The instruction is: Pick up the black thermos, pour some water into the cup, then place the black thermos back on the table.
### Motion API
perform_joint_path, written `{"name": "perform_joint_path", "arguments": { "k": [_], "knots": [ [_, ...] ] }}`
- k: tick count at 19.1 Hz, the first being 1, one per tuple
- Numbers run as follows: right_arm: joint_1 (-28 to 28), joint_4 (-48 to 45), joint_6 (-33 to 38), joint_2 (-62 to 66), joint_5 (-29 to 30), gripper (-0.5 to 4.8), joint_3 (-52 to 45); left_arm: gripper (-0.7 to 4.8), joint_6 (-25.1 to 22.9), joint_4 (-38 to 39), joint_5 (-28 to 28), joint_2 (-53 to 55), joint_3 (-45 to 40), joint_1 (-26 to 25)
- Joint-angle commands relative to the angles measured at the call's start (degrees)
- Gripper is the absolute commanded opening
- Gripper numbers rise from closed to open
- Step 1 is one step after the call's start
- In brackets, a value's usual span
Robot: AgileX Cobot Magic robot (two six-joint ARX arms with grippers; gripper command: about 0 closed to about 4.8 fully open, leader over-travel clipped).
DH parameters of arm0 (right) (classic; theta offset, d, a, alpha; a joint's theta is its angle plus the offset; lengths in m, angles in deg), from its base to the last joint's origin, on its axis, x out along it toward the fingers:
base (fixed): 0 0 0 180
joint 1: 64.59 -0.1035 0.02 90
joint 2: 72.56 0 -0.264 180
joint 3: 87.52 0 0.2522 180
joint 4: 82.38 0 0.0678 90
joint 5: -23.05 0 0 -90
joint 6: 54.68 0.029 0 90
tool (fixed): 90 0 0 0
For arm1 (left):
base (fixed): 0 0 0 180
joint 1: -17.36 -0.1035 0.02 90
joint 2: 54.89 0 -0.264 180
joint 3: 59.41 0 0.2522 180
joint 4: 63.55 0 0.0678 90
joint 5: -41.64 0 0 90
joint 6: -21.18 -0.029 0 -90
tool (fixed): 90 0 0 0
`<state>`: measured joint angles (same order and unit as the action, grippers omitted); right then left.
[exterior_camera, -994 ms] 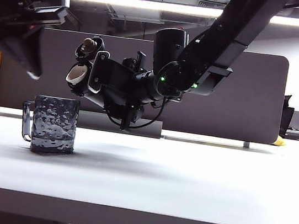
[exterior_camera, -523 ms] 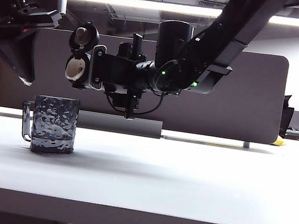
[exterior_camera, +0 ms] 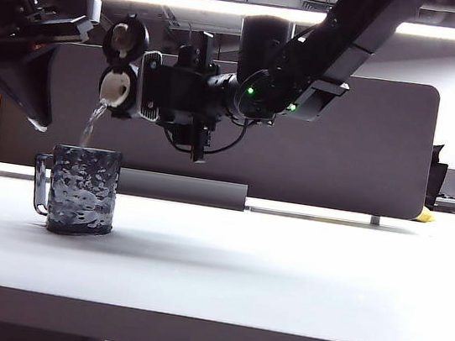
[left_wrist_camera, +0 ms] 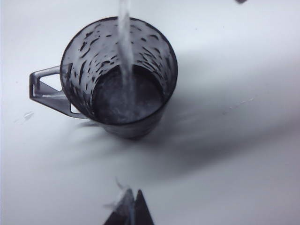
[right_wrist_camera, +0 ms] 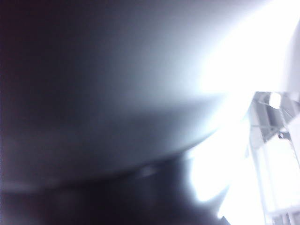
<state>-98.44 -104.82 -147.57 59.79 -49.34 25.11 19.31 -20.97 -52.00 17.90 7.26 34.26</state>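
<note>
Right gripper (exterior_camera: 150,85) is clamped around the tall matte-black cylindrical thermos (exterior_camera: 179,92), holding it roughly level in the air over the left part of the wide white table (exterior_camera: 281,271), spout end toward the cup side. Flip lid (exterior_camera: 125,40) hangs open above the pale spout (exterior_camera: 114,87). Thin stream of water (exterior_camera: 93,122) drops from the spout into the squat dark grey-blue hammered mug (exterior_camera: 82,190), which stands upright on the table, squared handle (exterior_camera: 40,183) pointing to the exterior view's left. Left wrist view shows the stream (left_wrist_camera: 125,56) landing inside the mug (left_wrist_camera: 119,75), water pooled at the bottom. Left gripper (left_wrist_camera: 130,211) hovers near the mug, fingertips nearly shut, holding a small thin white scrap. Right wrist view is blurred dark, unreadable.
</note>
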Motion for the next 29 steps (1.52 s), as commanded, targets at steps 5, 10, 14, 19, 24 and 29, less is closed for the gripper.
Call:
{"name": "perform_joint_path", "arguments": {
  "k": [5, 10, 14, 19, 24, 29],
  "knots": [
    [0.0, -2.4, -3.2, -0.5, 0.0, 1.97, 0.7, -0.05, -0.3, 0.0, 0.0, -0.2, 0.2, 0.0],
    [0.0, -2.3, -3.2, -0.1, -0.1, 1.98, 0.7, -0.05, -0.5, 0.4, 0.0, -0.2, 0.2, 0.0],
    [0.0, -2.4, -3.2, -0.1, -0.1, 1.98, 0.7, -0.05, -1.3, 0.8, 0.2, -0.2, 0.2, 0.0],
    [0.0, -2.3, -3.2, -0.1, -0.1, 1.98, 0.7, -0.05, -1.3, 0.7, 0.4, -0.2, 0.2, 0.0],
    [0.0, -2.4, -3.7, -0.1, -1.1, 1.98, 0.6, -0.05, -1.3, 0.8, 1.5, -0.2, 0.2, 0.0],
    [0.0, -2.4, -5.1, -0.1, -1.1, 1.98, 0.6, -0.05, -1.3, 0.8, 1.5, -0.2, 0.2, 0.0]
  ]
}}
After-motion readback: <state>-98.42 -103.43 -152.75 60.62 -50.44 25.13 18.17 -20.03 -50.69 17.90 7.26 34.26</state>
